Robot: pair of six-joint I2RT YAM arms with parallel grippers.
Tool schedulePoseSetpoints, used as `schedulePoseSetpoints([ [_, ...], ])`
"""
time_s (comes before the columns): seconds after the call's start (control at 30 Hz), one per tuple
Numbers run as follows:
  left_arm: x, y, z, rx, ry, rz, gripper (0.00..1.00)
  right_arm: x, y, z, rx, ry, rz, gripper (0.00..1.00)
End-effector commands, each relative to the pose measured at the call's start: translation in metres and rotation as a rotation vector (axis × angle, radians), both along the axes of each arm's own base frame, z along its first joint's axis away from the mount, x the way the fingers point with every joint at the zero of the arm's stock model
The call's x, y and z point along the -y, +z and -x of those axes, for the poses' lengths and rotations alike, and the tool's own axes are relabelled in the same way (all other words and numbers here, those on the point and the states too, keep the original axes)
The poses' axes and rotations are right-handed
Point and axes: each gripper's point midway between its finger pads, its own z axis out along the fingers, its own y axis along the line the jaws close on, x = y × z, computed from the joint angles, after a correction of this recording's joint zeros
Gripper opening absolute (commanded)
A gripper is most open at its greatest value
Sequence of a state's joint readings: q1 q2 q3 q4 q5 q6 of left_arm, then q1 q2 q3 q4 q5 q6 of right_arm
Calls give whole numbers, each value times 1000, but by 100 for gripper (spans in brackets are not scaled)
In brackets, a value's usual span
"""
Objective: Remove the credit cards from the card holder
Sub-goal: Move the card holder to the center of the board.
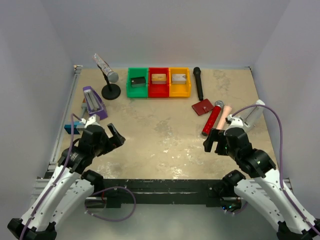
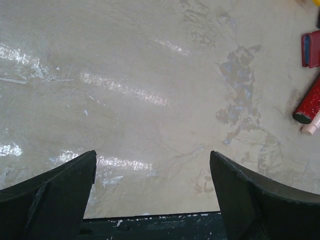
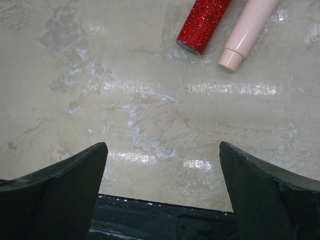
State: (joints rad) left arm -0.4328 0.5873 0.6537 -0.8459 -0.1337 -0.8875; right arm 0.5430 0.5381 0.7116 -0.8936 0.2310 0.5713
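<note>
- The left fingers (image 1: 118,136) are standing wide apart with nothing between them, hovering over the bench (image 1: 165,135) near its front left.
- The right fingers (image 1: 212,141) are likewise spread open and empty, hanging over the bench right of centre.
- The butt end of a red glittery microphone (image 3: 202,22) and the capped end of a pale pink tube (image 3: 247,32) are lying side by side just ahead of the right fingers.
- The card holder (image 1: 203,106) is lying flat on the bench beyond the right fingers, apart from them, right of centre in the far half.
- It is showing as a flat, dark red square turned cornerwise.
- The left wrist view is catching a light blue strip along one of its edges.
- The cards are not showing in any view.
- Any writing on the card holder is too small to make out.
- It is sitting between the black microphone (image 1: 198,82) behind it and the grey head of the red glittery microphone to its right. It is close to both, and whether it is touching either cannot be told.
- A green bin (image 1: 131,91), a red bin (image 1: 159,93) and an orange bin (image 1: 180,93) are standing side by side at the far edge.
- They are holding a black block (image 1: 138,80), a tan block (image 1: 159,77) and a silver block (image 1: 179,77) in turn.
</note>
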Motion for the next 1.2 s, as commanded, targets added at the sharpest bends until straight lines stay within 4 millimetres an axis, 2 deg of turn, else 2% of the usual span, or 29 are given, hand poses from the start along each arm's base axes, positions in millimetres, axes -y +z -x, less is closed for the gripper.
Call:
schedulePoseSetpoints([
  [0.0,9,19,0,105,-60,54,100,-7,13,-2,48,43,-29,99],
  [0.13,11,26,1,158,-87,70,100,-4,18,-3,72,26,-36,99],
  [0.33,9,15,5,108,-109,28,100,-4,19,-6,79,8,-46,99],
  [0.53,11,15,8,124,-130,45,100,-9,20,-6,47,40,-25,98],
  [0.6,13,17,8,135,-133,56,100,-2,26,-9,54,1,-5,97],
  [0.67,14,17,9,133,-138,65,98,2,40,-16,95,-31,-2,97],
  [0.77,24,19,10,145,-183,103,89,0,63,-30,151,-62,-26,96],
  [0.83,28,19,12,149,-192,130,88,-6,70,-42,142,-77,-45,95],
  [1.0,29,17,17,154,-181,170,88,-26,56,-84,5,-138,-144,90],
  [1.17,26,13,22,144,-169,175,87,-21,40,-136,-41,-232,-105,77],
])
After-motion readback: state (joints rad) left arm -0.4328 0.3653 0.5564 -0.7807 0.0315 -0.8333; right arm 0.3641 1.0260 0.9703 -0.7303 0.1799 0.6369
